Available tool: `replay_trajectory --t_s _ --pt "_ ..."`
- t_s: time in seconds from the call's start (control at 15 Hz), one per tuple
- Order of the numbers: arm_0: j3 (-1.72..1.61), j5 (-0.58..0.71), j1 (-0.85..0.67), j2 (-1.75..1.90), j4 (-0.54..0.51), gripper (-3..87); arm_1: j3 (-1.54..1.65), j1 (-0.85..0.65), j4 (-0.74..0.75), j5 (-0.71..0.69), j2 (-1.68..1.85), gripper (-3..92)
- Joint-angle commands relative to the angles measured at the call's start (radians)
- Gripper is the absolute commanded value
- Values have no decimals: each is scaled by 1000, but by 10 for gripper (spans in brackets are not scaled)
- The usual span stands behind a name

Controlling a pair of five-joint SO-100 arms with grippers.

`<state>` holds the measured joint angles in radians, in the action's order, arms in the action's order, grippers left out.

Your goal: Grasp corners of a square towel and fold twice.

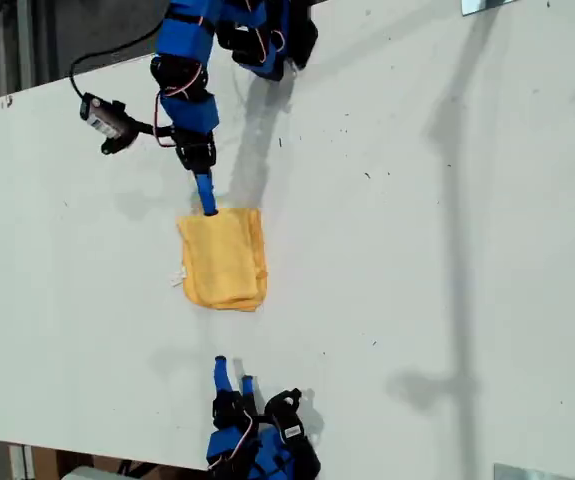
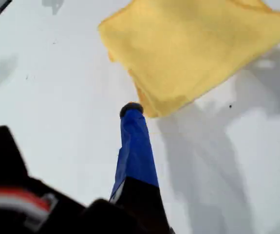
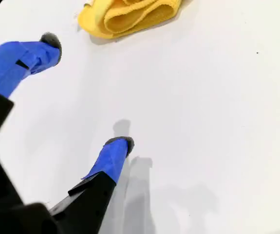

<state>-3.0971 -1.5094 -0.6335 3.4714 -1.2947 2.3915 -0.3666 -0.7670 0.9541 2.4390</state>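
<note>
White tabletop (image 1: 447,250). Towel (image 1: 223,260) lies folded small. My first gripper (image 2: 64,92) spread wide at its corner; my second gripper (image 3: 88,92) wide, apart. Folding looks finished; next, retreat.

Exterior view high above the table (image 1: 447,250); both wrist views low, sharing the towel (image 1: 223,258).

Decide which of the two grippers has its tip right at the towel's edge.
My first gripper: its blue finger reaches the towel at one corner. My second gripper sits apart from it, open, with bare table between.
</note>
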Motion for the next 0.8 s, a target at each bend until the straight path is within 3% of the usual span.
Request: replay_trajectory --t_s 0.0,0.13,0.27,0.47,0.53,0.73 --pt "-8 25 -15 9 8 356 235 5 -5 74 298 149" --pt "-8 32 -17 9 9 349 310 8 -195 138 540 120" --pt "-8 28 -17 9 3 343 380 -69 -508 233 853 119" --pt "-8 -23 -9 8 -15 331 426 -77 -500 244 854 119" --pt "-11 -69 -9 6 -31 330 453 -100 -526 341 854 119" --pt "-11 -40 3 6 -31 311 448 -91 -690 643 854 72"
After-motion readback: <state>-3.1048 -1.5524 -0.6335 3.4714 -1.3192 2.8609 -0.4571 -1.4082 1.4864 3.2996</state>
